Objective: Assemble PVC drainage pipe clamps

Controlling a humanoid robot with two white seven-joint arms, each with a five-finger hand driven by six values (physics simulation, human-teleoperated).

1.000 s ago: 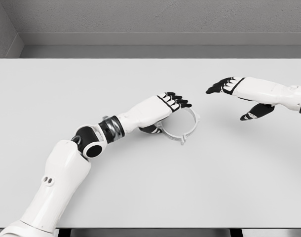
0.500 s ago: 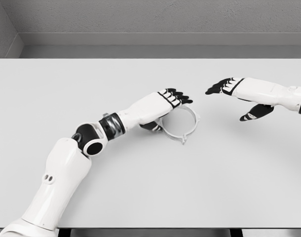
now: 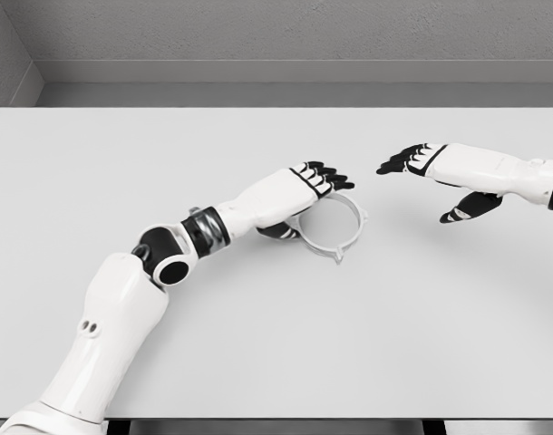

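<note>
Head view shows a white bench [image 3: 122, 154] with a single pipe clamp [image 3: 342, 237] lying flat on it, a little right of the middle. The clamp is a thin white ring with small lugs sticking out from its rim, one at the near edge and one on the right side.

The left robot hand [image 3: 299, 195] reaches in from the lower left, its arm bent at the elbow and the forearm angled up toward the ring. The palm and knuckles cover the ring's left and far-left portion, so that part of the rim is hidden. Its black fingertips [image 3: 335, 179] stretch out nearly straight over the far rim, while the thumb [image 3: 278, 232] curls underneath beside the ring's near-left rim. The fingers are extended rather than wrapped around the ring; whether the thumb actually touches it cannot be told.

The right robot hand [image 3: 440, 177] comes in from the right edge and hovers above the bench, well apart from the clamp, up and to its right. Its fingers are spread and relaxed, pointing left, with the thumb hanging below, and it holds nothing.
</note>
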